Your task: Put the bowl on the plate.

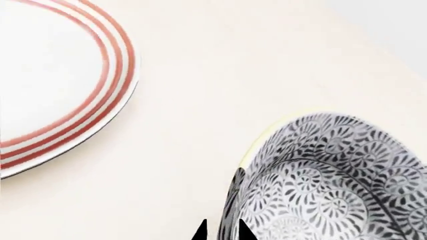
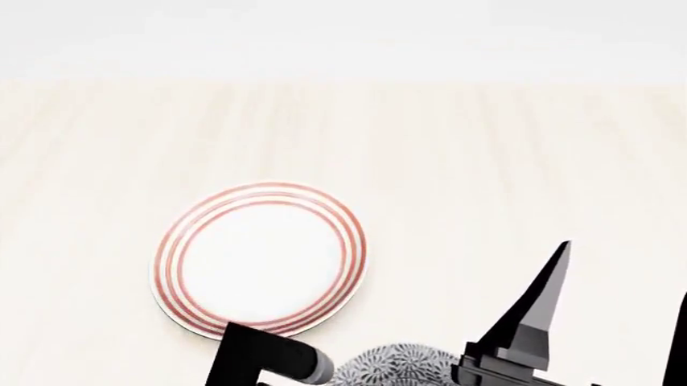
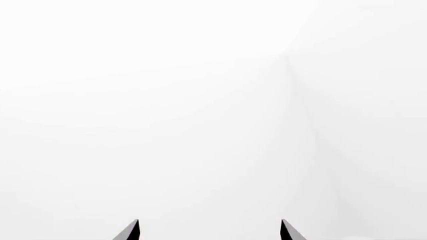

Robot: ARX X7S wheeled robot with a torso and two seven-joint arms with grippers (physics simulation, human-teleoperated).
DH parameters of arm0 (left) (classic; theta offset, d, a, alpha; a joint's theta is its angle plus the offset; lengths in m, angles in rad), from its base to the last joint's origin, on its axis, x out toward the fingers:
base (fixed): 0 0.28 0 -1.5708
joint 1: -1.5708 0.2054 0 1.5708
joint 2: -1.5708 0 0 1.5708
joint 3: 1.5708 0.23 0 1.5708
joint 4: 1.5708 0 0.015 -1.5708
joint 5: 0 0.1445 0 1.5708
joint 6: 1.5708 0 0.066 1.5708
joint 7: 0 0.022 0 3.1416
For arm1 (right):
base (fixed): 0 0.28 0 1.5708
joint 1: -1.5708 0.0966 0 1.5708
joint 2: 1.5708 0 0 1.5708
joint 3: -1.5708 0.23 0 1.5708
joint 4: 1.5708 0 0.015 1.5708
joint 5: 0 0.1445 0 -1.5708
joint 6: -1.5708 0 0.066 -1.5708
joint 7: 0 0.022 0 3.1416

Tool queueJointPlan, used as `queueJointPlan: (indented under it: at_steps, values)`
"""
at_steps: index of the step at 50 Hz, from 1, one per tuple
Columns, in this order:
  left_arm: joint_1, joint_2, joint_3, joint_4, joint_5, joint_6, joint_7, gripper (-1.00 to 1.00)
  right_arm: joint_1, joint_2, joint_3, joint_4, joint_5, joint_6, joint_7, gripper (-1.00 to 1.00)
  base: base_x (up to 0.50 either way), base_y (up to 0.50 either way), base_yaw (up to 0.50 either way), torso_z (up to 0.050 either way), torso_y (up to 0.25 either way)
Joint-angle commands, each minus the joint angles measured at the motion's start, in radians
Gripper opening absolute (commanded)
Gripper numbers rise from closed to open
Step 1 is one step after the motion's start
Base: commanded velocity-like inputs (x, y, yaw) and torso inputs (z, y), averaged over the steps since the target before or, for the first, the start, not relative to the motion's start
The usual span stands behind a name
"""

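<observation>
The bowl (image 1: 333, 175), grey-and-white floral with a pale yellowish rim, fills one corner of the left wrist view. In the head view only part of the bowl (image 2: 392, 366) shows at the bottom edge. My left gripper (image 1: 222, 232) is shut on the bowl's rim, one fingertip outside the wall and one inside. The plate (image 1: 60, 85), white with three red rings, lies apart from the bowl on the pale table; in the head view the plate (image 2: 260, 256) is just beyond my left arm (image 2: 263, 358). My right gripper (image 2: 623, 273) points upward, open and holding nothing.
A light wood-grain tabletop (image 2: 483, 161) stretches around the plate to a far edge against a white background. The right wrist view shows only blank white beyond the right gripper (image 3: 210, 227).
</observation>
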Motion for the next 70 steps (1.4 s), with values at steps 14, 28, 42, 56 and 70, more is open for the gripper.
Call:
queueJointPlan:
  at_steps: [14,28,42,56,70]
  values:
    - [-0.163,-0.049,0.071,-0.051,0.236,0.171,0.041,-1.00,0.000,-0.007,0.007,-0.004,-0.018,-0.004,-0.008,1.00,0.00,0.00,0.00,0.000,0.000]
    - [-0.288,-0.045,-0.013,-0.157,0.229,0.224,0.064,-1.00,-0.002,-0.001,-0.001,-0.001,-0.018,-0.007,-0.001,1.00,0.00,0.00,0.00,0.000,0.000]
    - [-0.413,-0.027,-0.103,-0.302,0.226,0.282,0.059,-1.00,-0.005,0.004,-0.010,0.001,-0.017,-0.010,0.003,1.00,0.00,0.00,0.00,0.000,0.000]
    - [-0.609,0.060,-0.074,-0.762,0.344,0.378,0.074,-1.00,-0.003,0.010,-0.017,0.012,-0.004,-0.013,0.006,1.00,0.00,0.00,0.00,0.000,0.000]
    - [-0.692,0.130,-0.060,-0.945,0.347,0.392,0.072,-1.00,-0.005,0.016,-0.024,0.012,0.003,-0.014,0.010,1.00,0.00,0.00,0.00,0.000,0.001]
